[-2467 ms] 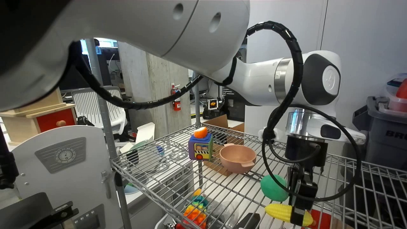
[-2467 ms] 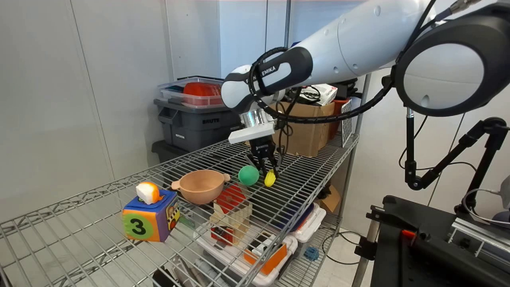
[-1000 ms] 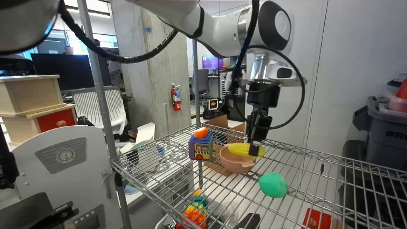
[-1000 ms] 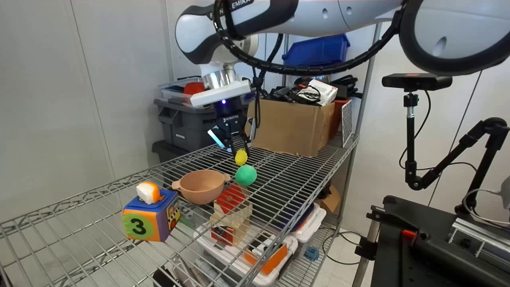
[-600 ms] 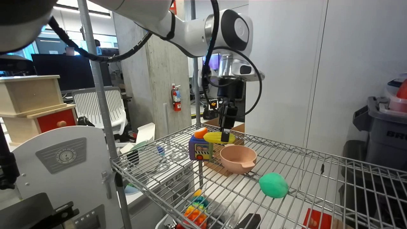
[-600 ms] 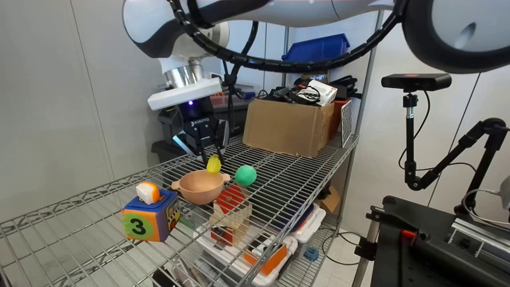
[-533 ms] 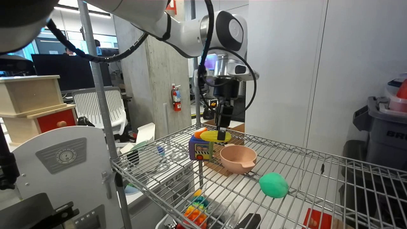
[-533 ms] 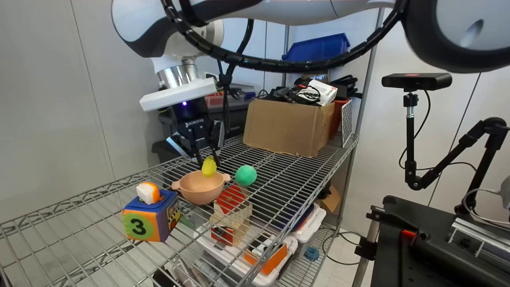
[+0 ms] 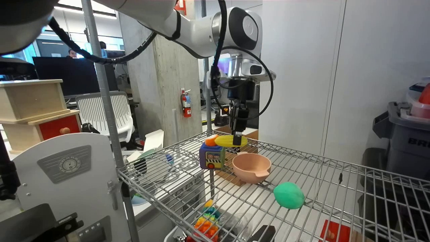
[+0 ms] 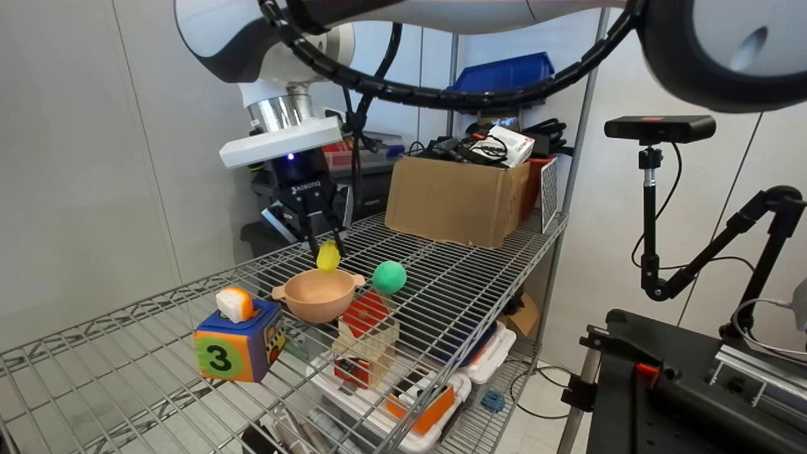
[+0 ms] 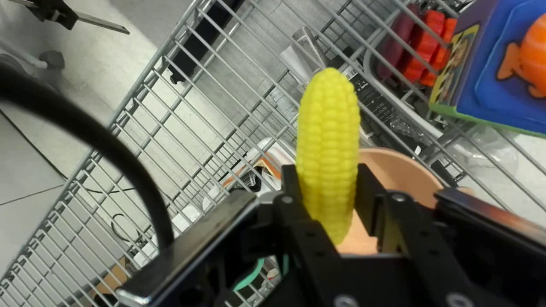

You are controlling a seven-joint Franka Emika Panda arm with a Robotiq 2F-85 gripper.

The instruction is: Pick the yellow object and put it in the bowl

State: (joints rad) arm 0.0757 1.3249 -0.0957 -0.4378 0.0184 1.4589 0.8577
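Observation:
The yellow object (image 11: 328, 140) is a bright yellow corn-like piece with bumpy rows. My gripper (image 11: 327, 187) is shut on it, one black finger on each side. In both exterior views the yellow object (image 9: 223, 140) (image 10: 328, 258) hangs from the gripper (image 9: 237, 139) above the shelf. The bowl (image 9: 252, 169) is plain tan-pink with two small handles and stands on the wire shelf. In an exterior view the yellow object appears just over the far rim of the bowl (image 10: 318, 308). In the wrist view the bowl (image 11: 394, 170) lies below the piece, partly hidden by the fingers.
A purple-blue picture block (image 9: 211, 157) with an orange-and-white piece (image 10: 234, 305) on top stands near the bowl. A green ball (image 10: 389, 277) lies on the bowl's other side. A cardboard box (image 10: 447, 202) stands farther along the wire shelf (image 9: 302, 174).
The gripper has lifted the yellow object off the shelf beside the green ball and carried it over near the bowl. In the last half second it has risen slightly. The green ball has shifted a little.

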